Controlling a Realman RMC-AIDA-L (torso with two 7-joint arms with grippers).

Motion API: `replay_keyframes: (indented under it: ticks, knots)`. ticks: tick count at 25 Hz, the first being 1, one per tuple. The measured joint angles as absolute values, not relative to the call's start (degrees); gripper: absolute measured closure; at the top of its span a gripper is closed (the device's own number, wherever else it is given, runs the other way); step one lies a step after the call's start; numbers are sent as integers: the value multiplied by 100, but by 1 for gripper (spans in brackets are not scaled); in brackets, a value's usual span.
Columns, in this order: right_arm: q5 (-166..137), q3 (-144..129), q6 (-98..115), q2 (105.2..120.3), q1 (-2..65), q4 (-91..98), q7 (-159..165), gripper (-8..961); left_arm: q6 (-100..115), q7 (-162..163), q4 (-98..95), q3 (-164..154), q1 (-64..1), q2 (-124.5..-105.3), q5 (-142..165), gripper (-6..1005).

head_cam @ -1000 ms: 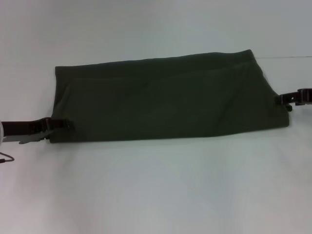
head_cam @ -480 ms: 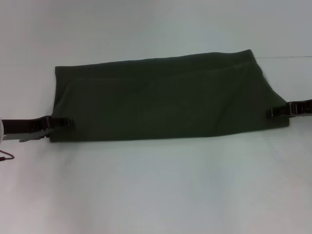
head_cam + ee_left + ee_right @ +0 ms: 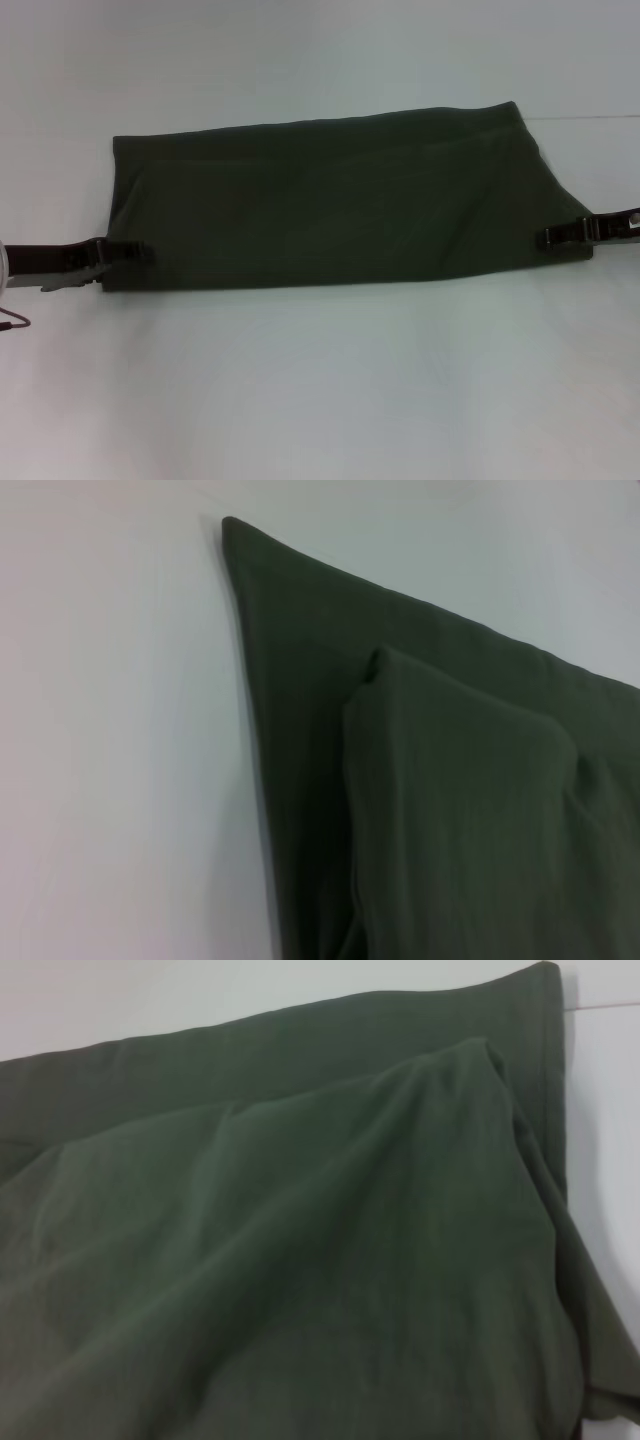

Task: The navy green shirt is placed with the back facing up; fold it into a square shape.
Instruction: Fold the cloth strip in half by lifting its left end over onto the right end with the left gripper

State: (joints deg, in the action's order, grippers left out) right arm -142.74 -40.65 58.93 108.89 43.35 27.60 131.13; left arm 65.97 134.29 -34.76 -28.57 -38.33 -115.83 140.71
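Presently: navy green shirt (image 3: pixel 340 200) folded to long band, squaring outstanding; left gripper (image 3: pixel 128 253) and right gripper (image 3: pixel 556 236) at near corners, both open.

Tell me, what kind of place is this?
Probably a robot test bench, not a home: a plain white table, one olive-green shirt folded into a long band, the left gripper and right gripper at its ends.
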Motion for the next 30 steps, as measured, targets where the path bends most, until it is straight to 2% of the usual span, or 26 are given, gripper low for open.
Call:
replay_keyframes:
  ticks: [21, 28, 30]
  knots:
    - [-14282, -4193, 5877, 10907, 4359, 2751, 13145, 257, 6565, 13430, -3472, -2857, -3832, -11611, 14064, 219]
    - [-14282, -4210, 5872, 10906, 4355, 2752, 13153, 376, 6536, 13426, -3436, -2857, -3832, -11625, 14038, 224]
    - [-14282, -4210, 5871, 10906, 4344, 2766, 13153, 421, 6527, 13424, -3426, -2856, -3832, -11626, 14025, 302]
